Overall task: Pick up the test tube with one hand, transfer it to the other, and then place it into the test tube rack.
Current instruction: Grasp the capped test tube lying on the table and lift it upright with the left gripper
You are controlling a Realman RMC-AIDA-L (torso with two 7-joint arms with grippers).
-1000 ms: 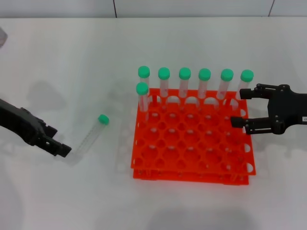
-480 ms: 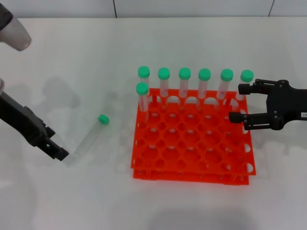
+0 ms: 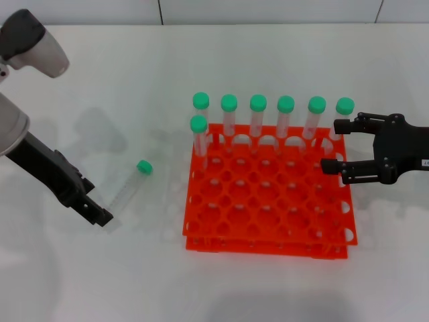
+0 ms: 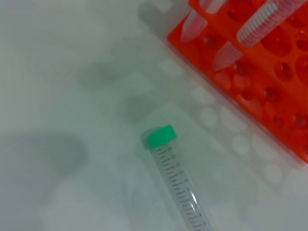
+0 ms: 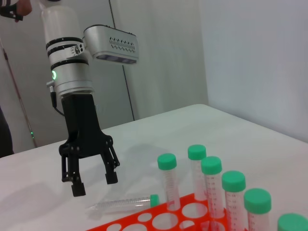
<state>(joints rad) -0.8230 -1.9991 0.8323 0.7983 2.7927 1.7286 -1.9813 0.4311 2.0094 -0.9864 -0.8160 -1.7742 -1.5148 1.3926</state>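
Left claw [image 5: 90, 179] open over lying test tube [image 3: 128, 187], right claw [image 3: 330, 146] open by rack [image 3: 268, 201]

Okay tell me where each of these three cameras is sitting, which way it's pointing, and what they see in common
Head view: above the table, looking forward and down at the test tube rack; both arms show, left gripper over the loose test tube, right gripper open at the rack's right edge.
Left wrist view: on the left arm, looking down at the test tube; no robot parts show.
Right wrist view: low, facing across the rack toward the open left gripper.
Shared: all three show the lying tube and the rack.
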